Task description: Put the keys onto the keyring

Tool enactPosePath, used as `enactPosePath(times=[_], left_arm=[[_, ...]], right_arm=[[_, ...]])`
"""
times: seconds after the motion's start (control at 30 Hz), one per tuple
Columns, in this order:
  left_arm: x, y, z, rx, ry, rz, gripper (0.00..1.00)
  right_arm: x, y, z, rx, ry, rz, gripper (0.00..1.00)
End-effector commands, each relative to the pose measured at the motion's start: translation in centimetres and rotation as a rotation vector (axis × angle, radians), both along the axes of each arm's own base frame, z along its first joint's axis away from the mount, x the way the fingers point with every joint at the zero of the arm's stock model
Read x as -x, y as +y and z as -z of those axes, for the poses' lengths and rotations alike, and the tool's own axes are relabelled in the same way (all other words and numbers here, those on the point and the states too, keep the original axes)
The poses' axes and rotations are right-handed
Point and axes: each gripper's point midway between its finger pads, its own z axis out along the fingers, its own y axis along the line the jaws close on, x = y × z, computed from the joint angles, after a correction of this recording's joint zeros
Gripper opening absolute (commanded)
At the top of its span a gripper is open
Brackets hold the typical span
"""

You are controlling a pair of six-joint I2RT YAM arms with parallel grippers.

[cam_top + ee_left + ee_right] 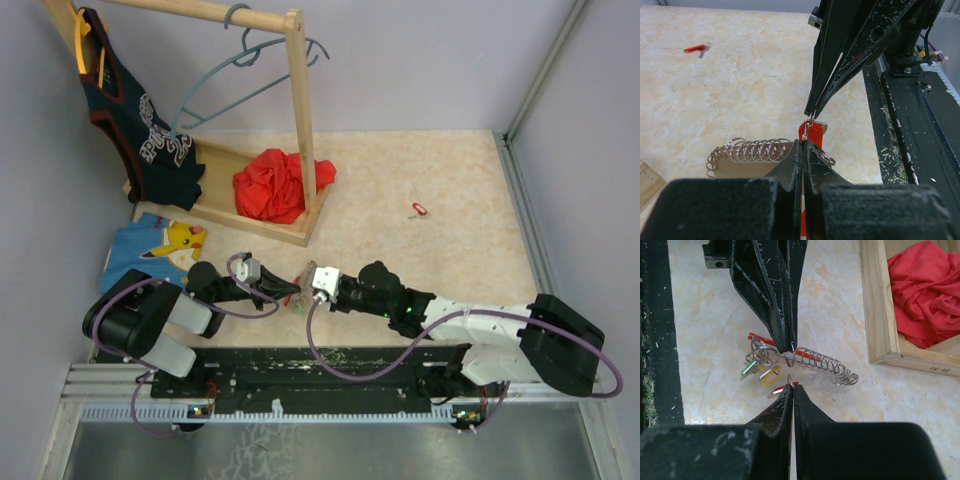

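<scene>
Left end effector [790, 346] clamped on keyring [830, 365]; right end effector [791, 386] clamped on red key [774, 391]. Other keys [752, 369] overlapped, partly hidden. Jersey [150, 140] lettering was unreadable.

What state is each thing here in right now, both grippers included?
Left gripper: shut on the coiled silver wire keyring.
Right gripper: shut on a red-tagged metal key.
Green-tagged key and yellow-tagged key: bunched on rings at the coil's end.
Lone red key: lying loose on the marbled beige table, far off.
Red cloth: crumpled in the wooden tray.
Dark jersey: hanging from the wooden rail.
Grey-blue hanger: hanging empty.
</scene>
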Motion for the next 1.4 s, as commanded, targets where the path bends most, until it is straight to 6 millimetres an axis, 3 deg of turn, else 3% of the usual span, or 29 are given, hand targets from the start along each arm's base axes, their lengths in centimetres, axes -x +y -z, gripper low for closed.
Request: enactPosePath(times=[0.0, 1.37], left_arm=[[0.0, 0.1, -3.4, 0.085, -0.211, 0.001, 0.01], [0.2, 0.1, -3.5, 0.09, -0.216, 0.007, 0.01]], right_arm=[[-0.1, 0.8, -2.7, -0.094, -0.028, 0.006, 0.0], [-0.1, 2.1, -2.6, -0.127, 0.046, 0.013, 0.0]])
